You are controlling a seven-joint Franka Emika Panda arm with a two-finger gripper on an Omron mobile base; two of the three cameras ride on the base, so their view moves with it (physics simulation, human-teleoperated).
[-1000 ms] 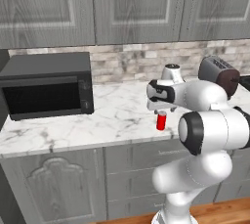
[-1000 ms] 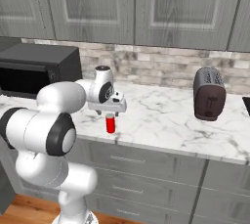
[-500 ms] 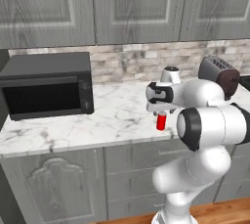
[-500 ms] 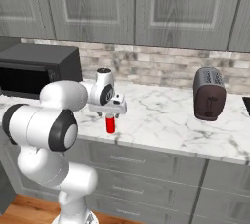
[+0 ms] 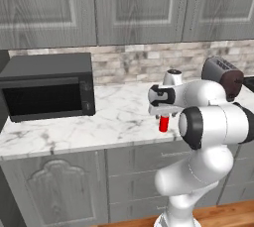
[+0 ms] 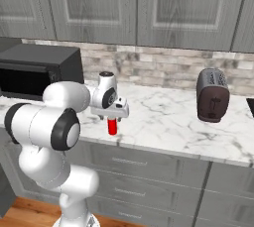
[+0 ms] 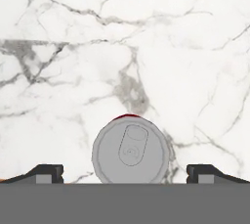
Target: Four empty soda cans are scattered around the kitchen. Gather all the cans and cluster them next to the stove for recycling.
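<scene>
Hanging with jaws spread wide and holding nothing, gripper [image 7: 125, 173] hovering directly above the red soda can [image 7: 131, 152]. Standing upright near the front edge of the marble counter [image 6: 163, 117], long axis running straight up toward the hand, silvery top lying centred between the two fingertips [image 7: 45, 171]. Sitting farther back, toaster [image 6: 212, 95] and microwave [image 5: 47, 85].

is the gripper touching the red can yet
Apart. In the hand view the gripper is open, its fingertips standing well clear of the red can on either side, with white counter showing between.
</scene>
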